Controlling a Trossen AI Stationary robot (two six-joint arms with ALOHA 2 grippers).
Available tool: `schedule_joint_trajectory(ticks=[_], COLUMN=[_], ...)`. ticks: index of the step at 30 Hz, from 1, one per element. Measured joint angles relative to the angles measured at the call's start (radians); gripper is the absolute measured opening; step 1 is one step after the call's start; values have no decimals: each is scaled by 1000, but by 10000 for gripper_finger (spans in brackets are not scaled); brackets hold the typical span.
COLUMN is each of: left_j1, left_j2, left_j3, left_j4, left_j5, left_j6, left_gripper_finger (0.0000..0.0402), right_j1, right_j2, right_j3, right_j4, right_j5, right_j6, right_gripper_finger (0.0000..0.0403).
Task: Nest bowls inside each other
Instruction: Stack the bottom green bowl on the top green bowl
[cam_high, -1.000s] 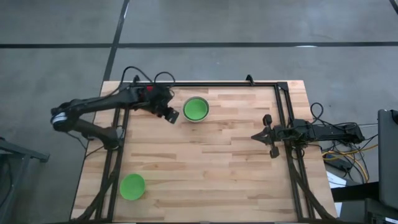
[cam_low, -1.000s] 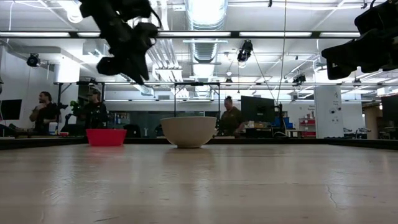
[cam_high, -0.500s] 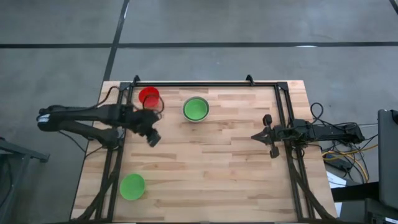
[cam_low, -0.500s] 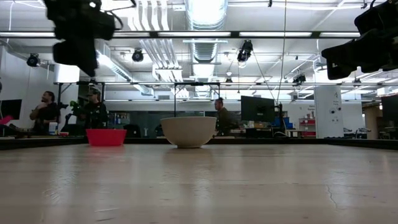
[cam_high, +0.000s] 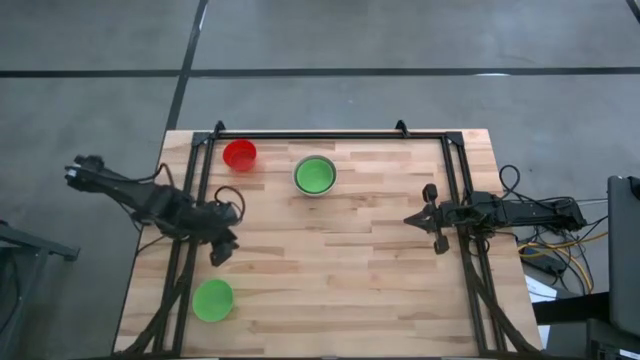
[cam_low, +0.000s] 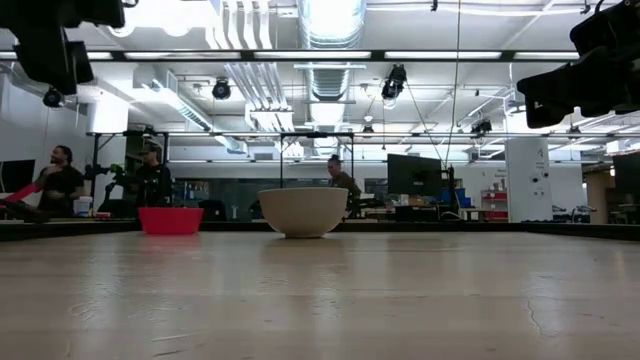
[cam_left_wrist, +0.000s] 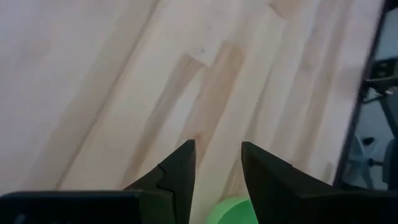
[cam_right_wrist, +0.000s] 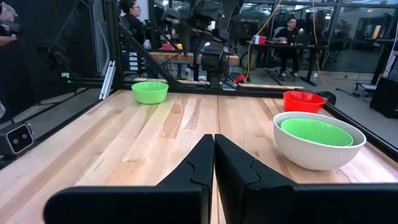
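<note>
A white bowl (cam_high: 315, 176) with a green bowl (cam_right_wrist: 316, 132) nested inside it stands on the table toward the far side, resting on its base. A red bowl (cam_high: 239, 155) sits to its left near the far edge. A single green bowl (cam_high: 213, 300) rests near the near left corner. My left gripper (cam_high: 219, 254) hovers open above the table's left side, between the red bowl and the single green bowl (cam_left_wrist: 233, 211), with nothing between its fingers. My right gripper (cam_high: 410, 219) waits shut at the table's right edge.
A black metal frame (cam_high: 330, 135) runs along the table's far edge and down both sides. Bare wood (cam_high: 330, 270) fills the middle and near part of the table. Cables (cam_high: 560, 245) lie off the right edge. People stand in the room behind (cam_low: 150, 180).
My left gripper has swung from beside the white bowl at the far side toward the table's left and near edge, uncovering the red bowl, and now stands over the left side not far from the single green bowl. The bowls have not moved.
</note>
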Motion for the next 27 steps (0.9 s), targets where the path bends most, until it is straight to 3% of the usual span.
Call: schedule_joint_trajectory(ticks=[9, 14, 27], left_j1=[-67, -101, -289], left_j2=[1, 0, -17], left_j3=[1, 1, 1], left_j4=[16, -16, -85], left_j5=[-19, 62, 96], left_j6=[0, 3, 94], left_gripper_finger=[135, 135, 135], right_j1=[0, 0, 0], right_j2=[0, 0, 0], right_j3=[0, 0, 0], right_j4=[0, 0, 0], right_j5=[0, 0, 0], right_j6=[0, 0, 0], right_gripper_finger=[9, 9, 9])
